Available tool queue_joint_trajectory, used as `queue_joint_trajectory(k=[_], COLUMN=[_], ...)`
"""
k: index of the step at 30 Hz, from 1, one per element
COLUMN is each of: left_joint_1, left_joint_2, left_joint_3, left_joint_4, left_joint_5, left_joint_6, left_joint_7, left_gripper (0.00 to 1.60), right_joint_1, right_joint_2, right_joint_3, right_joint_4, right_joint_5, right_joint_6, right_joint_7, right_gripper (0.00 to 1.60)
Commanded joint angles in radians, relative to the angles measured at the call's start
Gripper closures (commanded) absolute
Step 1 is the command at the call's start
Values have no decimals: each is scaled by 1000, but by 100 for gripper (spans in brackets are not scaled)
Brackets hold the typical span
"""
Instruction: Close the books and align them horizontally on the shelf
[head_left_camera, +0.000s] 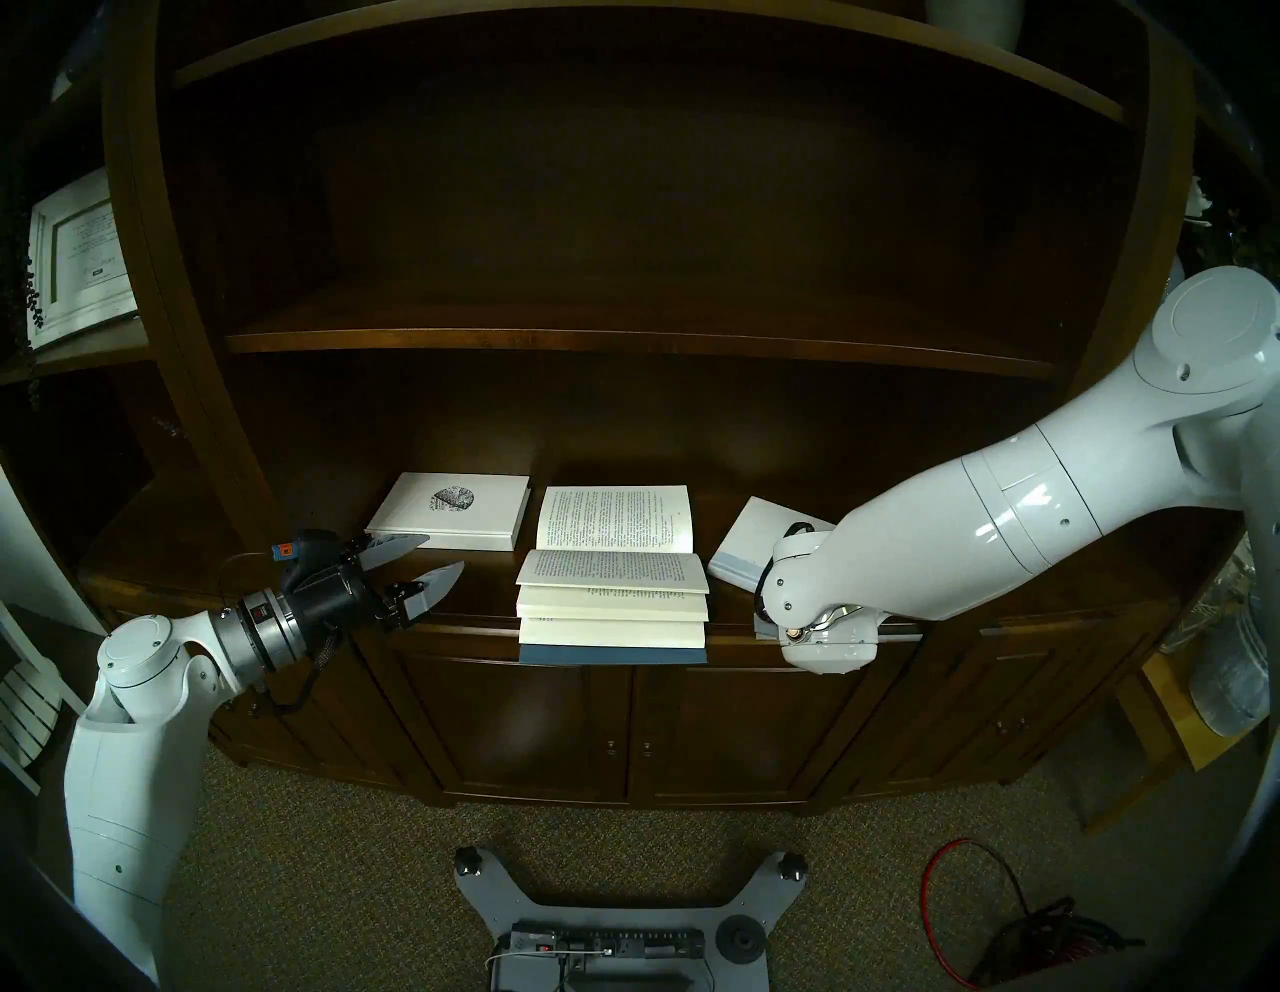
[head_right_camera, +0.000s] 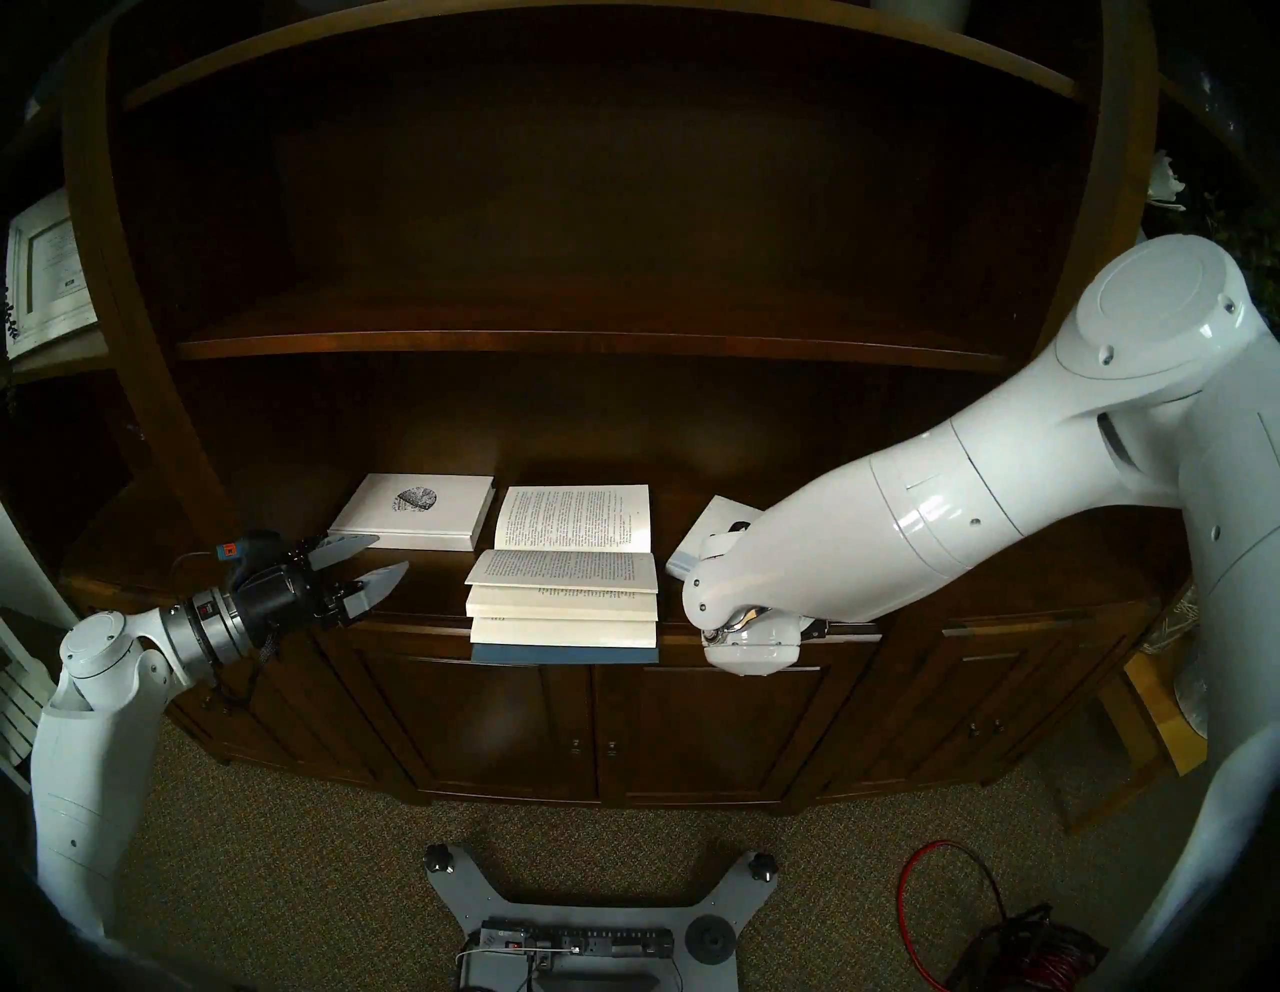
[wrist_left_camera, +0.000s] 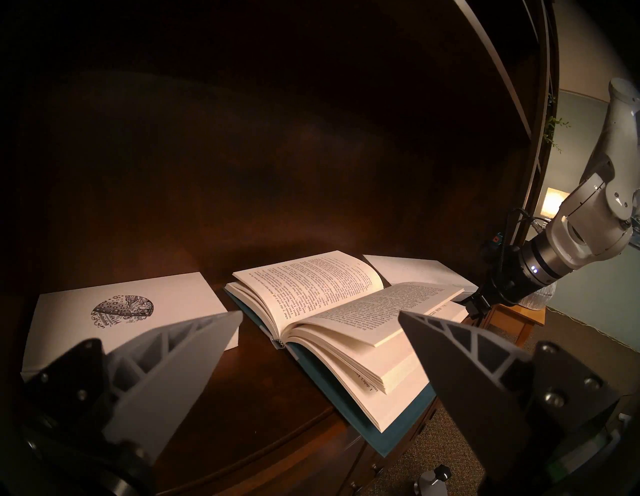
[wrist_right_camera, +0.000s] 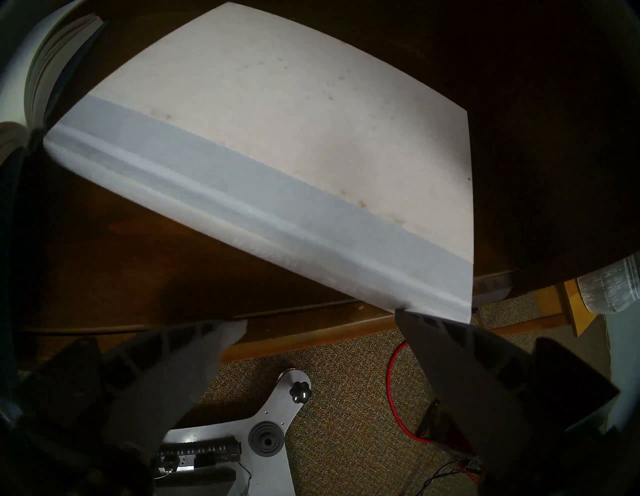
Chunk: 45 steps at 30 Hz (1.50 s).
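Note:
On the dark wooden shelf ledge the thick blue-covered book lies open in the middle, its near cover past the front edge. To its right the white hardback with a pale blue spine strip lies closed and askew. My left gripper is open and empty, left of the open book. My right gripper is open and empty at the hardback's spine; my wrist hides it in the head views.
A third closed white book with a round picture lies at the left of the ledge. An upper shelf board hangs above. Cabinet doors, my base and a red cable are below.

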Motion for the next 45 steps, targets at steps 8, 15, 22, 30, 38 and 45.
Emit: queue_joint_trajectory(k=[8,15,22,30,38,45], left_joint_1=[-19,-19,-19,-19,-19,-19], left_joint_2=[1,1,2,2,2,2], left_joint_3=[-11,-10,-10,-10,-10,-10], left_joint_4=[-20,-19,-18,-18,-19,-19], left_joint_5=[-10,-9,-8,-8,-9,-9], left_joint_6=[-5,-5,-5,-5,-5,-5], left_joint_7=[1,1,0,0,0,0], left_gripper=[0,0,0,0,0,0], right_joint_1=[42,46,87,126,150,161], right_joint_2=[-1,20,75,124,170,188], right_joint_3=[-57,-64,-79,-108,-133,-152], right_joint_4=[91,121,99,66,60,65], right_joint_5=[-26,-16,-10,-9,-19,-33], right_joint_6=[-23,-12,-9,-6,7,10], right_joint_7=[-44,-21,16,68,135,203], right_gripper=[0,0,0,0,0,0])
